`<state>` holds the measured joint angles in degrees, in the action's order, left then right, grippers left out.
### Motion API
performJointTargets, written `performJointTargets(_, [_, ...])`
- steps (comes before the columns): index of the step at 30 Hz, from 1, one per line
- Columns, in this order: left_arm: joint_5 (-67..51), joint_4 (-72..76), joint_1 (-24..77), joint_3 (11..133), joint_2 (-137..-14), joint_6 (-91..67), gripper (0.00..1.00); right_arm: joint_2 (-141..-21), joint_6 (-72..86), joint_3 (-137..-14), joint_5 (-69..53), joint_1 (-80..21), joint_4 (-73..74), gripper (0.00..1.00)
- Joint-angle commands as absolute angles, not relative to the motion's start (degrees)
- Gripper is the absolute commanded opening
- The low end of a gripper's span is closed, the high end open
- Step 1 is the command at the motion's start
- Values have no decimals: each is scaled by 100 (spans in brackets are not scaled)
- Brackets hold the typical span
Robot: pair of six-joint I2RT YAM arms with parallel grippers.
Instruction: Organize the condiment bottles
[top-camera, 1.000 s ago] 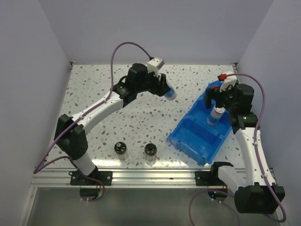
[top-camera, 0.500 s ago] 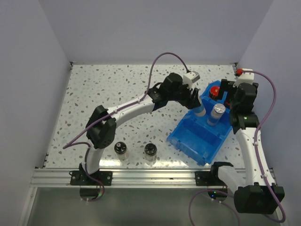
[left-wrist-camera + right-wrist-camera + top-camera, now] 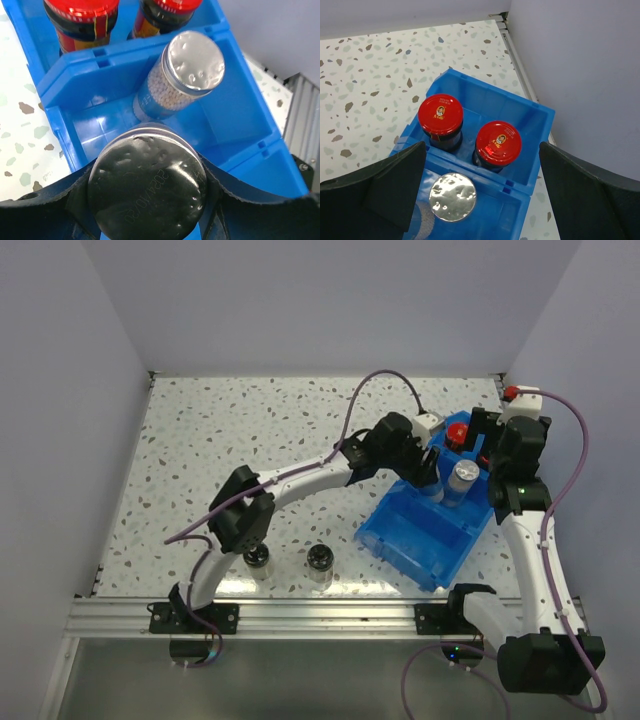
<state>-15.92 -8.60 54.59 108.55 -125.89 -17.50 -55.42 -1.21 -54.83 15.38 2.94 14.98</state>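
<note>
My left gripper (image 3: 424,470) is shut on a clear jar with a silver cap (image 3: 146,167) and holds it in the middle compartment of the blue bin (image 3: 412,538). The second silver-capped jar (image 3: 194,61) with a blue label stands just beyond it in the same compartment, also in the top view (image 3: 461,476). Two dark jars with red caps (image 3: 440,114) (image 3: 498,140) stand in the far compartment. My right gripper (image 3: 482,150) hangs open and empty above them. Two clear jars with black shaker lids (image 3: 257,558) (image 3: 320,560) stand on the table near the front edge.
The bin's near compartment (image 3: 425,545) holds nothing. The white side wall (image 3: 580,75) rises right beside the bin's far corner. The left arm (image 3: 300,480) stretches across the speckled table to the bin.
My left arm swung right with the silver-capped jar and brought it down into the bin's middle compartment. My right gripper stayed open and shifted a little over the red caps.
</note>
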Motion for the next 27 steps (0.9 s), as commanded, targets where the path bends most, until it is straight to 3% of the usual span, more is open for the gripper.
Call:
performJointTargets(1, [-1222,-764,5651,11329,-12647,-1398,13,-5502,-44,-5476,1538,299,1213,99])
performJointTargets(4, [-1020,-914,5774,11478,-12779,-1222,22,-5511,-44,-5476,1529,299,1213,99])
performJointTargets(8, [-774,-1011,5915,11593,-12867,-1011,42,-5520,-44,-5467,1521,299,1213,99])
performJointTargets(13, [-633,-1002,6029,11584,-12885,-914,61,-5520,-44,-5458,1468,299,1195,99])
performJointTargets(21, [-580,-914,6100,11461,-12736,-844,80,-5511,-44,-5458,1468,299,1195,99])
performJointTargets(27, [-580,-844,6126,11356,-12525,-817,84,-5511,-44,-5458,1450,299,1204,99])
